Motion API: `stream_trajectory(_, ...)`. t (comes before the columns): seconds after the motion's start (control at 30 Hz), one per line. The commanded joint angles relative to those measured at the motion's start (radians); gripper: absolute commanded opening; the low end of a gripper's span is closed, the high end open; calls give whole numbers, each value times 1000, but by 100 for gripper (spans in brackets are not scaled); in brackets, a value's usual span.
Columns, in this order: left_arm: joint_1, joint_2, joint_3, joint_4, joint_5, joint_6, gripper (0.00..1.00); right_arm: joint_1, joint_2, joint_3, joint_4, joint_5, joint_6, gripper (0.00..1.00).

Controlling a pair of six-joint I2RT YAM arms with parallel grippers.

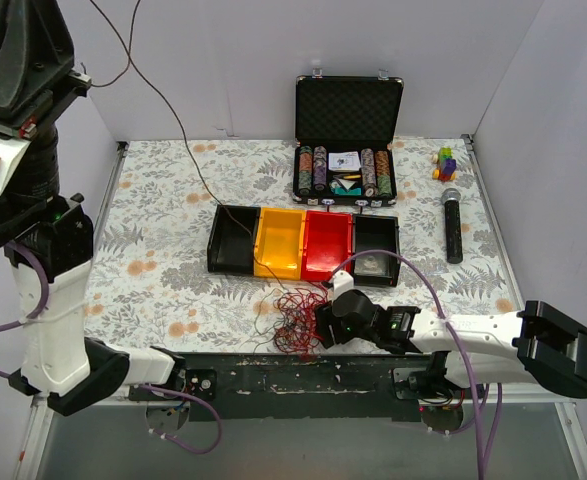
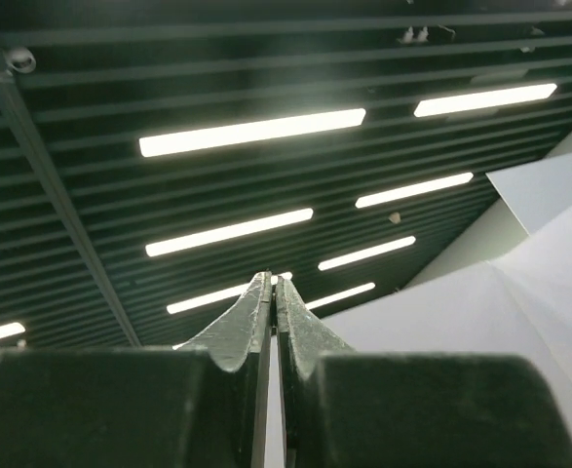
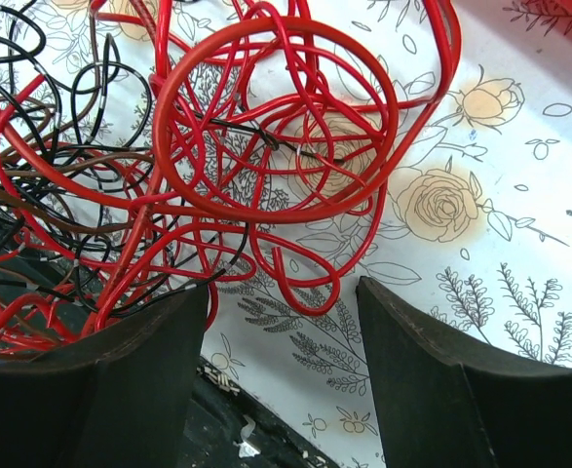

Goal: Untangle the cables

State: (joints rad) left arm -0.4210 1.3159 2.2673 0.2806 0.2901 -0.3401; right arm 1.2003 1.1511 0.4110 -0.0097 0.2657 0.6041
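Observation:
The cables (image 1: 295, 320) are a loose nest of thin red strands with some black and brown, lying on the floral cloth near the table's front edge. My right gripper (image 1: 322, 326) is low at the nest's right side. In the right wrist view it (image 3: 284, 290) is open. The red loops (image 3: 266, 127) lie just ahead of the fingertips and against the left finger (image 3: 130, 370), with nothing held. My left gripper (image 2: 273, 292) is shut on a thin dark cable. It points up at the ceiling lights, far from the nest.
A row of bins stands behind the nest: black (image 1: 235, 240), yellow (image 1: 280, 243), red (image 1: 327, 245), black (image 1: 376, 238). An open poker-chip case (image 1: 347, 150), a microphone (image 1: 452, 225) and a small toy (image 1: 444, 162) are further back. A thin dark wire (image 1: 178, 130) runs over the bins to the nest.

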Motion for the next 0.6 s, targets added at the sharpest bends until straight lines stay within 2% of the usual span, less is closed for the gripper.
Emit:
stream_trajectory(0.0,5,11,37,140,-31,84,0,5,52,-52,-38,-16,31,71)
stream_trajectory(0.13,5,40,53,256,-20,209,0,5,61,-61,-27,-19,39,71)
stream_trajectory(0.23,5,68,123,211,-16,217,0,5,68,-66,-21,-25,42,71)
stream_trajectory(0.4,5,-72,-125,129,57,204,0,5,61,-67,-9,-25,43,71)
stream_trajectory(0.57,5,-144,-325,100,1,185,0,5,33,-77,-6,-26,48,70)
